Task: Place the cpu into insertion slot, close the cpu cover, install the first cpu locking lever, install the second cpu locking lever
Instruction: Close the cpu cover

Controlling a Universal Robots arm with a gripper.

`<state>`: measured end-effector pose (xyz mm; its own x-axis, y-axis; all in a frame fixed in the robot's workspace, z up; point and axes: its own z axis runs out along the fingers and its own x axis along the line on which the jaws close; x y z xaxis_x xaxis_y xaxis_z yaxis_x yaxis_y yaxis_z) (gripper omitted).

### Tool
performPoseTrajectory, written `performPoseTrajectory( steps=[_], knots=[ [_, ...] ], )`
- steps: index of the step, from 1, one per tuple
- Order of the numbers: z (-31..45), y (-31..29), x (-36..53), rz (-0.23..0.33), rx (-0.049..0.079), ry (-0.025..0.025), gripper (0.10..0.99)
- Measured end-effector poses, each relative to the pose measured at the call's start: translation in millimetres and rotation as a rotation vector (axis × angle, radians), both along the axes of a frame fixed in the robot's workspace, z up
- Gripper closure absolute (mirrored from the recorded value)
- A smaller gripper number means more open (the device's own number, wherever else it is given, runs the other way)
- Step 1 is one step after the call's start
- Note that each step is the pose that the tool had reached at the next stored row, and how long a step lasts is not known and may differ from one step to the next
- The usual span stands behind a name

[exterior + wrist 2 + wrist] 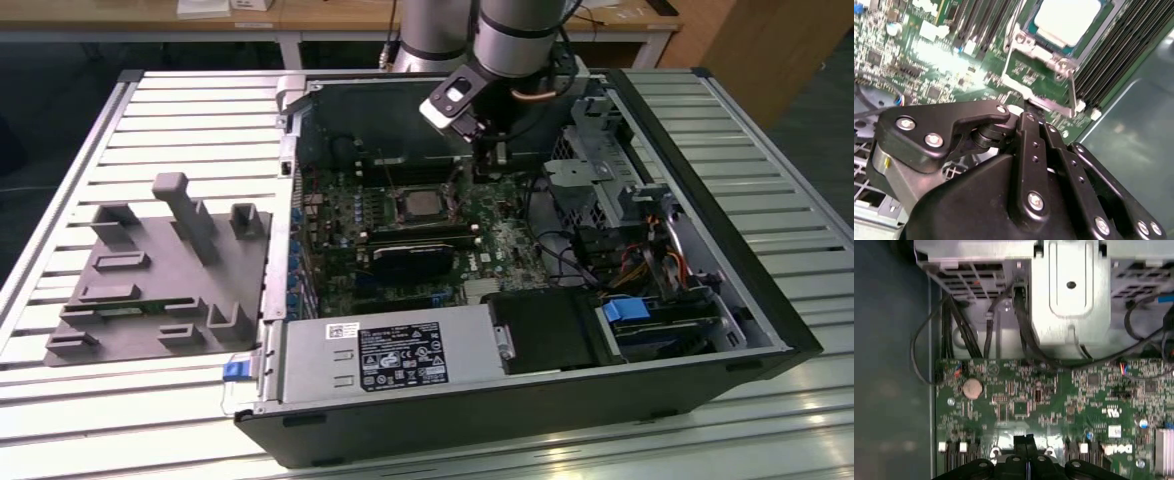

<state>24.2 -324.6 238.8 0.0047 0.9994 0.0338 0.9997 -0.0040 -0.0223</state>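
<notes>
Silver cpu (1066,20) in insertion slot (396,212), gripper (1027,439) closed together near its edge

A table (200,120) of silver ribbed metal slats, running side to side across the exterior view, carries everything. Two things lie directly on it. An open black computer case (467,425) rests on its side over the middle and the exterior view's right, its open face turned up. Just beside it, on the exterior view's left, sits a grey moulded holder block (134,285) (flat base, several upright posts and slots), its edge close to the case wall.
</notes>
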Motion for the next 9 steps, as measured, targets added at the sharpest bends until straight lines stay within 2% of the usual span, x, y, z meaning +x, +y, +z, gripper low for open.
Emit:
performPoseTrajectory(
  steps=[9],
  knots=[
    [-0.1,0.0,-20.8,0.0,0.0,-0.0001,0.98]
  ],
)
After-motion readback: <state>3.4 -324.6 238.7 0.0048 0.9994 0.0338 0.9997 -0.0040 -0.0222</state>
